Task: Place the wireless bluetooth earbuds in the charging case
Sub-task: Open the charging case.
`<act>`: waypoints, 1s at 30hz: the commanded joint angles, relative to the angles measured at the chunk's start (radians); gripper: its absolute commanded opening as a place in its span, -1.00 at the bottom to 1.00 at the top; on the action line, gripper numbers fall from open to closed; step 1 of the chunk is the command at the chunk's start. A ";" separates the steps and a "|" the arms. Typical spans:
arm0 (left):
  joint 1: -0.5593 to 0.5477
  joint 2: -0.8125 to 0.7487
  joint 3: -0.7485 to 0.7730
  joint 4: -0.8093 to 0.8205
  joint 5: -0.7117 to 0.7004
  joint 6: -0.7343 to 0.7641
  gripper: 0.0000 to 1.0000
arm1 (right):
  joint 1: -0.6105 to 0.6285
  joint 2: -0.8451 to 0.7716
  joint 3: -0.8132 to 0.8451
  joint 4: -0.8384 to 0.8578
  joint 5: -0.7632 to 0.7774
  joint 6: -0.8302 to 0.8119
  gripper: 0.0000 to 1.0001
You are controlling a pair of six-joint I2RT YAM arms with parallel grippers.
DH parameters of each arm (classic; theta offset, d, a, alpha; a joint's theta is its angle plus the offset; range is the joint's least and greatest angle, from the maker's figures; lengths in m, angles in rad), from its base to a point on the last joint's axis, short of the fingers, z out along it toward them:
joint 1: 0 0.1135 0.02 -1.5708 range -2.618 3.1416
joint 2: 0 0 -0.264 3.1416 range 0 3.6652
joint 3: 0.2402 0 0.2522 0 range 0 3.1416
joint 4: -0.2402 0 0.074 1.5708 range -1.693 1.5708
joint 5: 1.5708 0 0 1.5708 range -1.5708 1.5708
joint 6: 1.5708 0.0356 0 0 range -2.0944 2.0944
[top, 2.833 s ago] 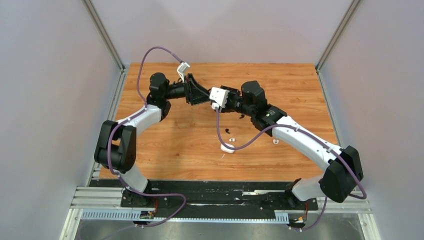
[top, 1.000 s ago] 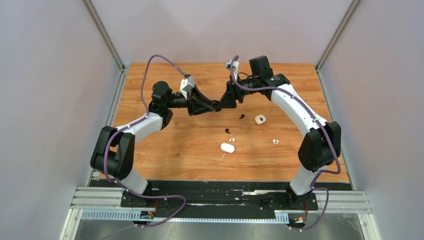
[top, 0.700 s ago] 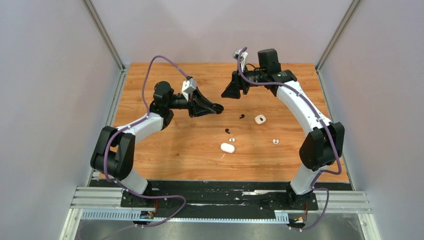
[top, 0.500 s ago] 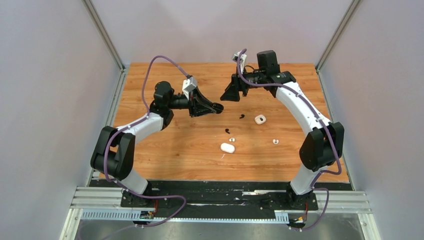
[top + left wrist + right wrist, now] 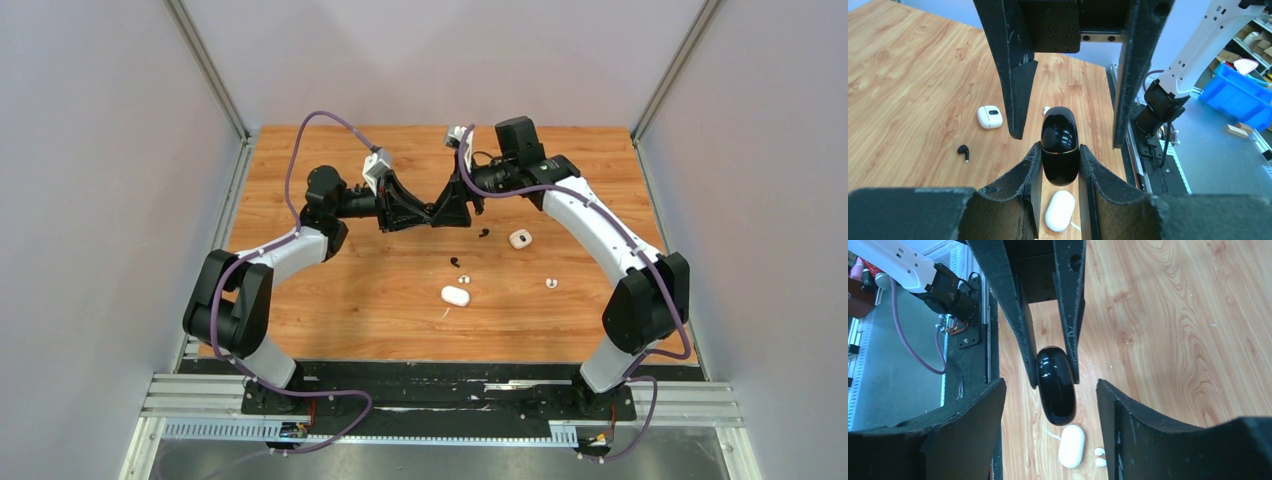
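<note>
My left gripper (image 5: 1059, 156) is shut on a glossy black charging case (image 5: 1060, 150), held above the table with its lid closed. My right gripper (image 5: 1050, 389) faces it, open. Its fingers (image 5: 1015, 75) stand either side of the case's free end (image 5: 1055, 385) without touching it. Both grippers meet at the middle back of the table (image 5: 437, 212). Loose earbuds lie on the wood: a black earbud (image 5: 484, 233), another black earbud (image 5: 455, 262), a white pair (image 5: 1099, 456) and another white pair (image 5: 550, 283).
A white oval case (image 5: 455, 295) lies on the wooden table (image 5: 330, 300), directly below the held case. A white square case (image 5: 520, 239) sits to the right of the grippers. Grey walls enclose the table on three sides.
The right gripper drew back from the left gripper, then returned to the black case with its jaws spread wider. The left gripper first closed on the case and barely moved.
</note>
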 commanded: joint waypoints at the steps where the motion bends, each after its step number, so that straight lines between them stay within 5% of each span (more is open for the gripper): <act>1: -0.005 -0.018 0.034 0.059 0.033 0.007 -1.00 | -0.012 0.019 0.030 0.008 0.006 -0.029 0.30; 11: -0.012 -0.048 0.045 0.008 0.081 0.124 -1.00 | -0.070 0.048 0.052 0.008 -0.013 0.008 0.09; 30: -0.015 -0.037 0.056 -0.037 0.063 0.127 -1.00 | -0.079 0.061 0.073 0.059 0.010 0.066 -0.07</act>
